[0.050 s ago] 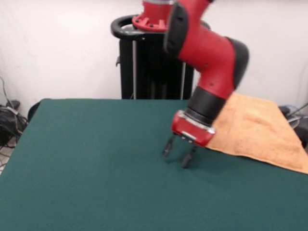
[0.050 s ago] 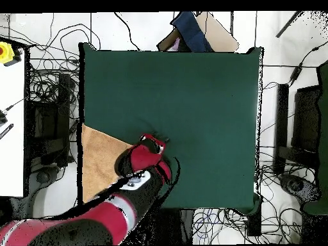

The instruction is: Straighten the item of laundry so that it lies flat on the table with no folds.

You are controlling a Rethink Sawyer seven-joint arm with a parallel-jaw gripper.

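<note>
Fingers (image 1: 167,146) hang spread apart from the red gripper (image 1: 179,153), holding nothing, their dark tips just above the bare green surface (image 1: 86,163) and a little clear of the towel's (image 1: 255,130) nearest edge. In the front view the towel lies at the right side of the surface, toward the far corner, partly hidden behind the arm's (image 1: 211,57) wrist; in the overhead view the same towel (image 2: 99,157) sits against the left edge of the surface (image 2: 205,102), showing as an orange-tan wedge with one long slanted edge running under the arm (image 2: 96,224). That wedge shape comes only from the arm covering part of a four-sided outline, and how many layers lie there cannot be told. Its nap looks thick and looped, with a faintly paler band near the lower front edge; no tag is visible.

As terry cloth it should be light, limp and grippy, not slippery, so it will likely sag and drag instead of sliding as a sheet, and the felt-like top may cling to it. A sensible hold would be a pinch on a free corner or on the upper layer's edge at the near tip of the wedge, taking only one layer so any fold can be peeled open
</note>
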